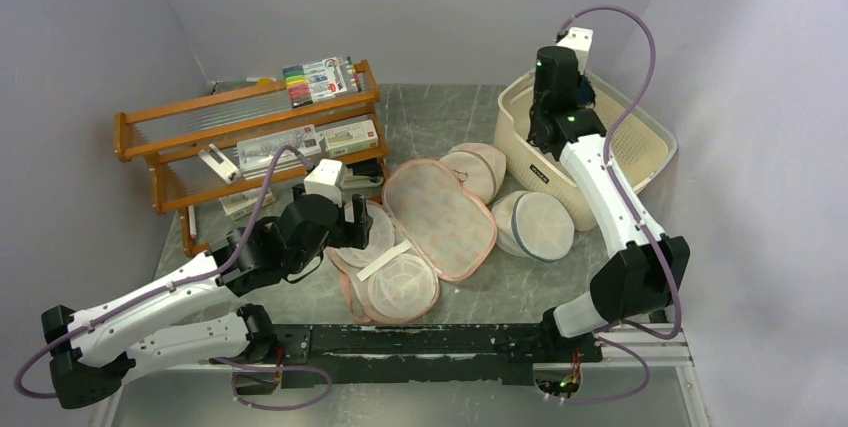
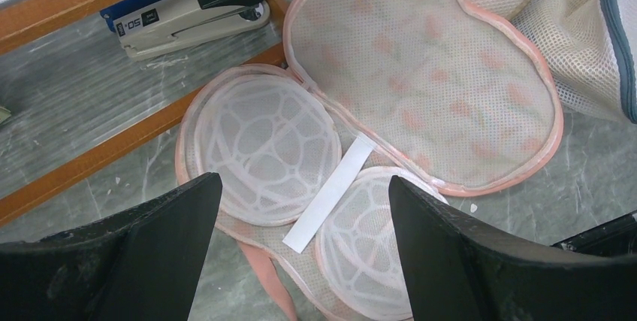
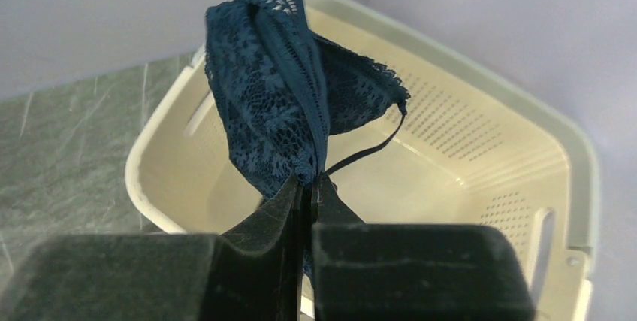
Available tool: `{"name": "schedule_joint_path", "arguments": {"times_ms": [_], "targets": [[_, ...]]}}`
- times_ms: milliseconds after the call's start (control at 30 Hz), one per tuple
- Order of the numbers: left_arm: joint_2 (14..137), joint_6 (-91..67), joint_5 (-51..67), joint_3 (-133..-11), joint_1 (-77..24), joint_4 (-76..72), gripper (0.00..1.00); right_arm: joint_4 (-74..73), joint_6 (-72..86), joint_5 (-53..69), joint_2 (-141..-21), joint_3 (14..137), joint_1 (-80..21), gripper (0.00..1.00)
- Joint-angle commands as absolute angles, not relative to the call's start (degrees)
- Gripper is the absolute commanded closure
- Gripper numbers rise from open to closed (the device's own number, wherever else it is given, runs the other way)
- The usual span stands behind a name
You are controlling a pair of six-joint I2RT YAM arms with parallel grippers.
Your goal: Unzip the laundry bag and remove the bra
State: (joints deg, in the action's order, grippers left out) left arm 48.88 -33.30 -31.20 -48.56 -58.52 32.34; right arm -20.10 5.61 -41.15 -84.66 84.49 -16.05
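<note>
Grey counter [image 3: 67, 133], far right corner: right claw [image 3: 308, 184] pinches the limp, dark bra [image 3: 274, 88] by its lace; left claw [image 2: 304, 182] gapes wide.

The laundry bag [image 1: 440, 217] is lying mid-frame, with the rack [image 1: 215, 112] sitting upper left and the basket [image 1: 645, 147] upper right.
</note>
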Motion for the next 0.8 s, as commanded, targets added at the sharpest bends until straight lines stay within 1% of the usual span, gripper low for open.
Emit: {"name": "schedule_joint_path", "arguments": {"times_ms": [0,100,200,233,300,367,400,467,567,633,667,767], "targets": [[48.7,-33.5,-30.2,-48.5,-58.1,31.9,0.07,-23.1,13.6,-28.5,-86.0,82.3,-10.8,1.00],[48.2,-33.7,-30.1,-48.3,-58.1,32.4,0.07,-23.7,16.6,-23.2,-85.4,79.4,-9.2,1.00],[47.4,-34.1,-30.1,-47.6,-58.1,32.2,0.06,-23.7,18.9,-20.6,-84.1,75.9,-7.5,1.00],[47.2,-34.2,-30.1,-47.4,-58.1,32.1,0.06,-23.9,19.3,-21.1,-83.8,75.1,-6.8,1.00],[47.4,-34.3,-29.7,-47.4,-58.1,31.8,0.06,-25.5,19.9,-26.0,-83.6,74.9,-5.9,1.00],[47.9,-34.2,-29.4,-47.6,-58.1,31.5,0.07,-28.3,20.3,-32.0,-83.7,76.6,-5.8,0.87],[48.2,-34.1,-29.2,-47.8,-58.1,31.5,0.07,-29.1,20.3,-33.3,-83.5,77.4,-5.9,0.79],[48.9,-33.9,-28.9,-48.1,-58.1,31.3,0.07,-30.0,20.9,-32.2,-82.2,78.6,-5.8,0.68],[49.8,-33.7,-28.7,-48.4,-58.1,30.9,0.07,-28.0,20.7,-25.0,-78.6,77.6,-6.0,0.48],[50.0,-33.7,-28.6,-48.5,-58.1,30.8,0.07,-26.6,20.5,-19.8,-75.8,76.6,-6.2,0.37],[50.0,-33.8,-28.6,-48.4,-58.1,30.7,0.07,-25.9,20.3,-16.8,-74.4,75.8,-6.4,0.33],[50.1,-34.0,-28.4,-47.9,-58.1,30.3,0.07,-21.2,20.2,-3.5,-69.2,71.4,-7.2,0.27]]}}
